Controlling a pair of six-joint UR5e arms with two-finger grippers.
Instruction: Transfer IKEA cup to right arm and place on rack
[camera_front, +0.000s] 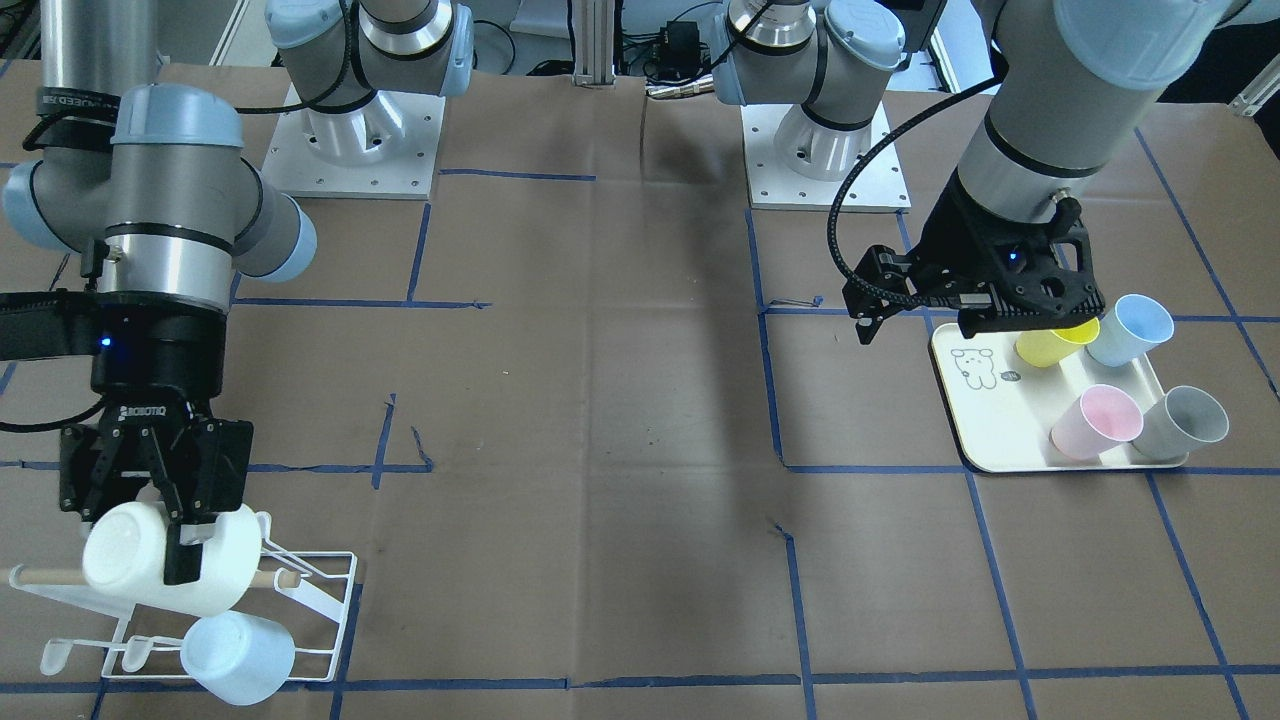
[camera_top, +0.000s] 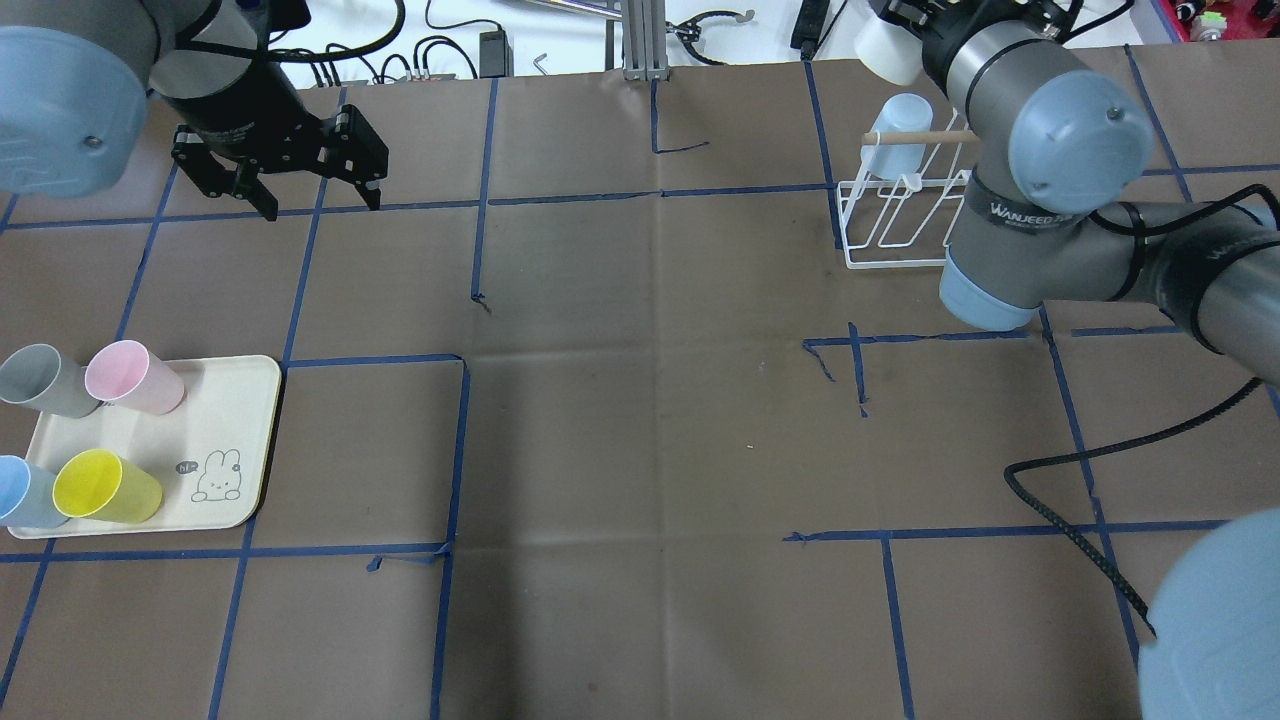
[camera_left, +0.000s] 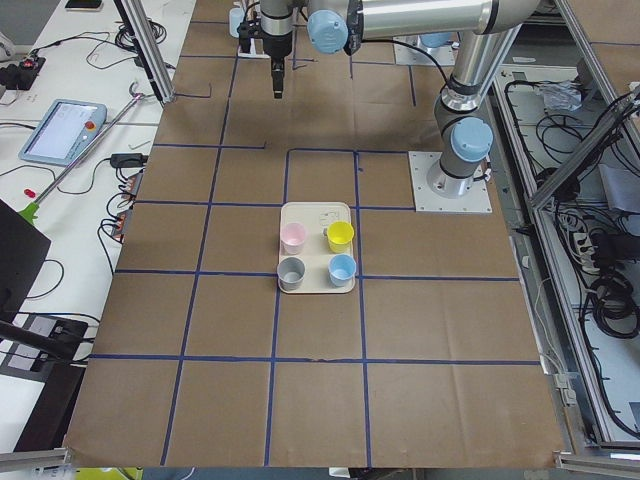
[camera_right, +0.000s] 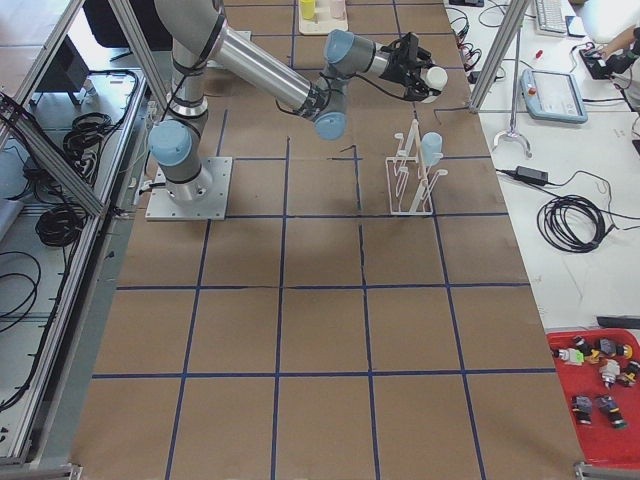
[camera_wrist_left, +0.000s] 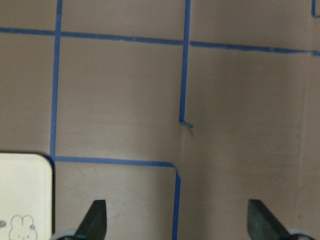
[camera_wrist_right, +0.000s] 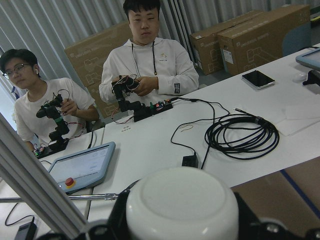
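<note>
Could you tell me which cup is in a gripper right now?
The white cup, clamped by the right gripper beside the rack; no other is held or white.

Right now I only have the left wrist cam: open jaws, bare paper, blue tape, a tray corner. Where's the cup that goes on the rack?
Observer: The right gripper has it. Its jaws are shut on a white cup, held on its side high and clear of the rack. The two don't touch.
Operator: Is the rack empty?
Observer: No, a light blue cup sits on it, at the end away from the robot's base.
</note>
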